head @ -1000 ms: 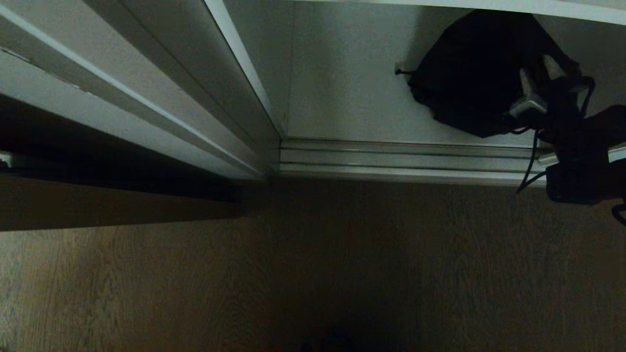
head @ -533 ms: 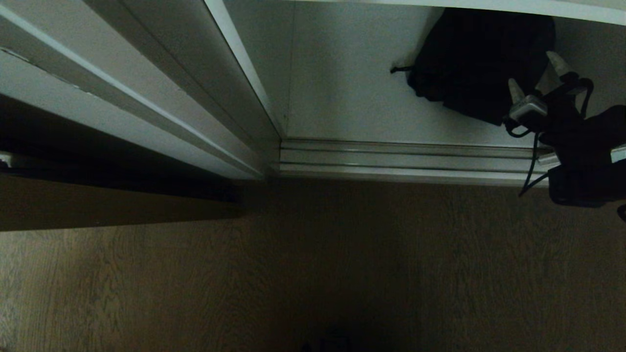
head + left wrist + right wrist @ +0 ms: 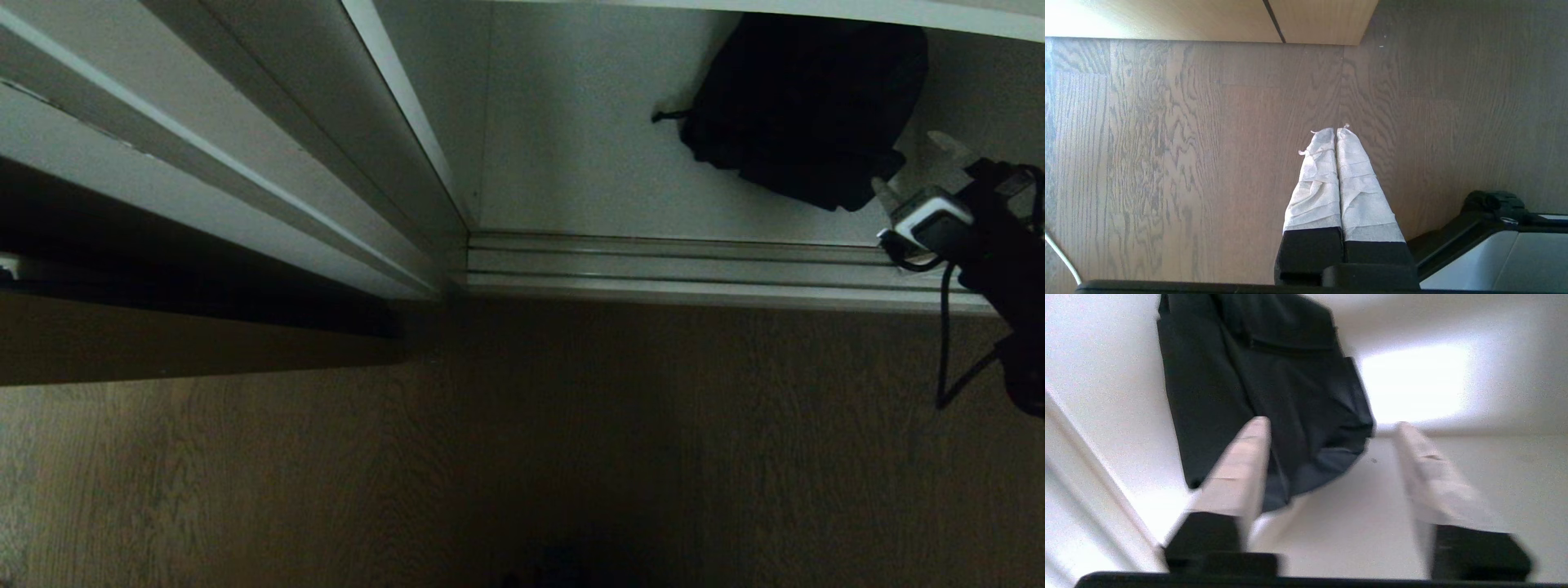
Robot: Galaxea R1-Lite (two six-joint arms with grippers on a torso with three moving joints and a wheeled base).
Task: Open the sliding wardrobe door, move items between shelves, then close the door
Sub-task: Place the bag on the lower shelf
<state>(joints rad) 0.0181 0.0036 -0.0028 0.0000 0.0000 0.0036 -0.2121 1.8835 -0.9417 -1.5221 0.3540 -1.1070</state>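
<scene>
You see a dark wood-grain floor (image 3: 571, 441) filling the lower half of the head view, meeting a ribbed silver track (image 3: 669, 265). In the left wrist view, a pale tan panel (image 3: 1208, 20) borders that floor.

black bag (image 3: 804, 106) (slumped), on white shelf (image 3: 588, 163)

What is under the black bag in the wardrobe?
The black bag lies on a pale shelf. Bare board shows around it. The part beneath the bag is covered, so anything there cannot be seen.
</scene>
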